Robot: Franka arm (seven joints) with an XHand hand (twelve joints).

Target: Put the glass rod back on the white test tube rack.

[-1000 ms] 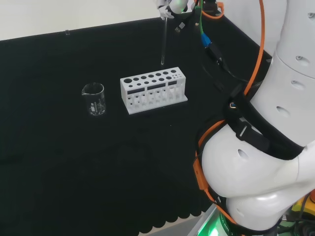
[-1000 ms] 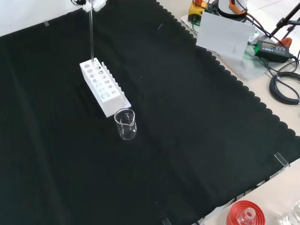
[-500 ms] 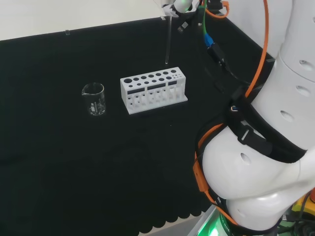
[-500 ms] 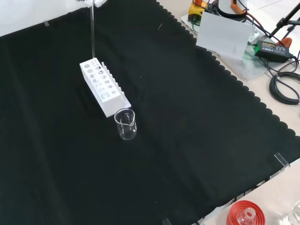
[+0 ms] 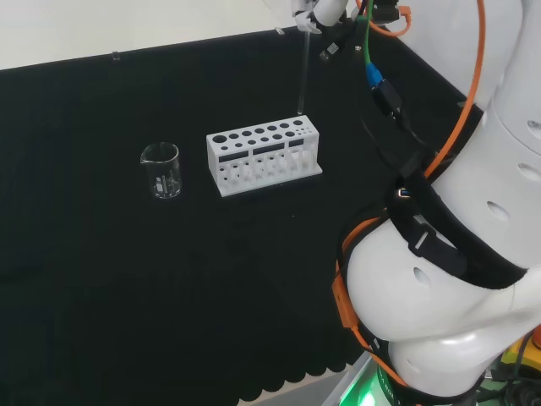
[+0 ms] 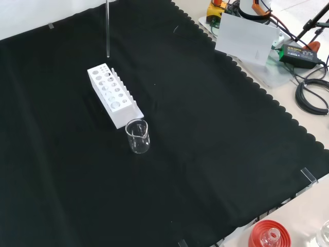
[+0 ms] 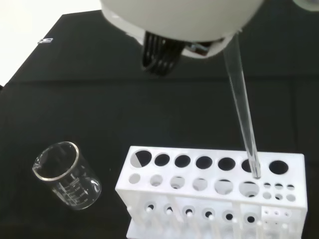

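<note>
The white test tube rack [image 5: 262, 152] stands mid-cloth, with rows of round holes on top; it also shows as rack [image 6: 114, 95] and rack [image 7: 214, 194]. At the head view's top edge, the hand [image 5: 313, 10] is shut on the upper end of the clear glass rod [image 5: 302, 72]. The rod hangs nearly upright. Its lower tip hovers just above the rack's right end in the head view. In the front view the rod [image 6: 107, 28] ends a little above the rack's far end. In the wrist view the rod [image 7: 241, 109] points down at the holes near one end, below the blurred hand [image 7: 179, 20].
An empty glass beaker [image 5: 161, 169] stands left of the rack in the head view, nearer than it as beaker [image 6: 137, 136]. The arm's white links [image 5: 456, 254] stand at the head view's right. A red ribbed stand [image 6: 267, 235], a white board [image 6: 247, 36] and cables lie off the cloth.
The hand has carried the rod rightward in the head view, toward the rack's right end. In the front view the rod's tip has risen slightly off the rack's top.
</note>
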